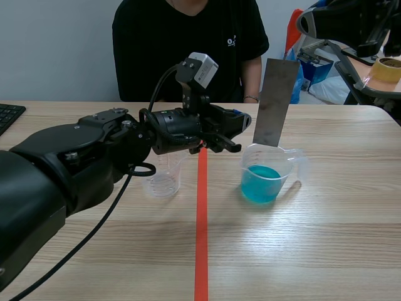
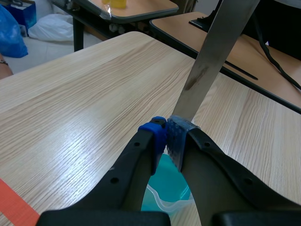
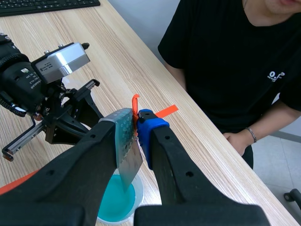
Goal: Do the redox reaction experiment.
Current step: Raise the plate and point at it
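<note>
A grey metal strip (image 1: 276,103) hangs tilted just above a clear beaker (image 1: 289,164) that holds blue liquid (image 1: 260,183). In the right wrist view my right gripper (image 3: 136,129) is shut on an orange tie from which the strip (image 3: 128,162) hangs, above the blue liquid (image 3: 110,202). I can see that gripper at the top right of the scene view. My left gripper (image 1: 237,132) is shut on nothing. Its fingertips (image 2: 166,134) sit beside the lower part of the strip (image 2: 211,56), just over the beaker's rim (image 2: 164,205).
An empty clear beaker (image 1: 164,179) stands left of the orange tape line (image 1: 201,219), under the left arm. A person (image 1: 188,44) sits across the table. A keyboard (image 1: 9,116) lies at the far left. Bare tabletop lies in front of both beakers.
</note>
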